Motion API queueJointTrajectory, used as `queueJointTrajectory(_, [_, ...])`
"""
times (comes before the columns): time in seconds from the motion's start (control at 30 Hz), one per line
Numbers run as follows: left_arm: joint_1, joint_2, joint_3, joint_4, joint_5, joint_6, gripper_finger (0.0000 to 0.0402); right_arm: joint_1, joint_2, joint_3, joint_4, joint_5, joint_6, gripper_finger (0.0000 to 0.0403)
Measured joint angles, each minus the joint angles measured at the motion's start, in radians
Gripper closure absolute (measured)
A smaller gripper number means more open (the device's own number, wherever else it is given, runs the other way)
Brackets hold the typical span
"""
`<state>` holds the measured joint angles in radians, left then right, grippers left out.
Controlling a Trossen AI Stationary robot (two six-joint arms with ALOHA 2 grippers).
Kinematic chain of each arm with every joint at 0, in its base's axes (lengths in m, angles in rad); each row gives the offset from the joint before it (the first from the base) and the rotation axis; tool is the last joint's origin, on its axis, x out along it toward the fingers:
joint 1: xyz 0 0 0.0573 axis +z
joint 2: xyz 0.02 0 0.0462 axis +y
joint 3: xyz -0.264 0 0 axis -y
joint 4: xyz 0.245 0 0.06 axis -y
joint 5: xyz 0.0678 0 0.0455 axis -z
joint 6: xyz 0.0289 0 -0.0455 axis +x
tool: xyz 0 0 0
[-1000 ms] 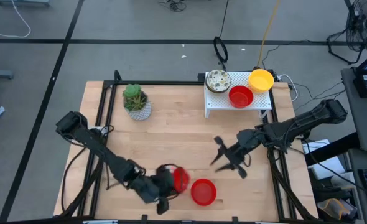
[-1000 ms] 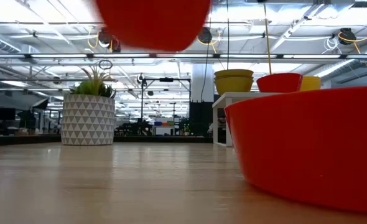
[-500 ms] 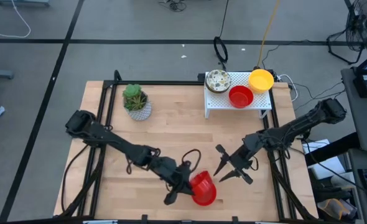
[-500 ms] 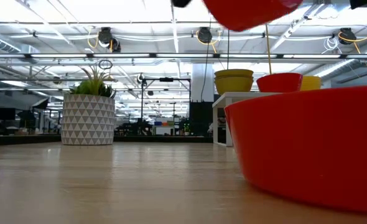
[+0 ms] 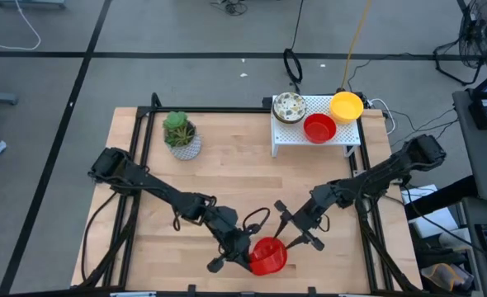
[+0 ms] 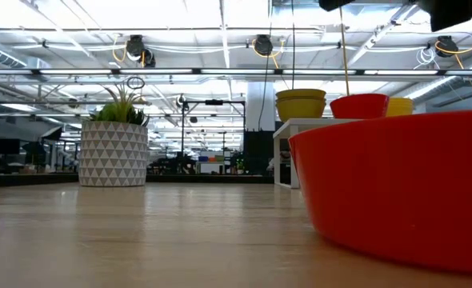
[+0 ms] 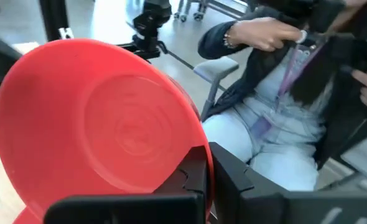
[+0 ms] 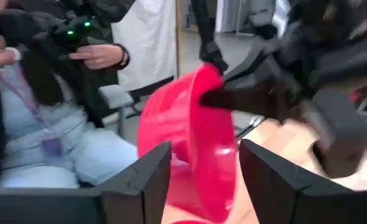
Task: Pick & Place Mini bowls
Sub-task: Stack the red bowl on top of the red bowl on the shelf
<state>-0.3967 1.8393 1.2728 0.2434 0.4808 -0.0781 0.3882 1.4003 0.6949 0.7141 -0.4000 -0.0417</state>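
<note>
My left gripper (image 5: 247,251) (image 7: 206,169) is shut on a red mini bowl (image 7: 102,124) (image 8: 186,140), which it holds on edge near the table's front edge. Below it a second red mini bowl (image 6: 396,192) sits on the table by its base. My right gripper (image 5: 291,226) (image 8: 202,180) is open and level. Its fingers stand on either side of the held bowl, and I see no touch. On the white rack (image 5: 314,142) at the back right rest a speckled bowl (image 5: 289,107), a red one (image 5: 319,128) and a yellow one (image 5: 347,106). My left gripper pinches the held bowl's rim (image 7: 193,140), with one finger on each face of the wall. The fingers (image 8: 233,99) come nearly level from the table's left. The bowl stands on edge, lifted clear over the other red bowl.
A white patterned pot with a green plant (image 5: 182,136) (image 6: 114,152) stands at the back left. Bare wood lies between the pot, the rack and the arms. Beyond the table's near edge sit people (image 7: 283,93), their hands on controllers.
My left gripper has swung toward the table's right edge with the red bowl and rolled its wrist. The bowl has come over the second red bowl and tipped on edge. My right gripper has sunk and come toward the near left, up to the held bowl.
</note>
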Motion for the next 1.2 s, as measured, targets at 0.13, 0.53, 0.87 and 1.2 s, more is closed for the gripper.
queueJointTrajectory(0.13, [0.017,0.000,0.000,-0.018,0.056,0.052,0.0390,0.000,0.060,0.000,0.085,-0.107,0.066,0.0213])
queueJointTrajectory(0.53, [0.084,0.000,0.000,-0.015,0.227,0.255,0.0387,0.011,0.119,0.001,0.154,-0.194,0.073,0.0271])
queueJointTrajectory(0.87, [0.084,0.000,0.000,-0.002,0.214,0.243,0.0360,0.014,0.119,0.001,0.157,-0.210,0.056,0.0394])
queueJointTrajectory(1.2, [0.082,-0.001,0.000,0.048,0.180,0.131,0.0304,0.003,0.103,0.001,0.133,-0.203,0.079,0.0402])
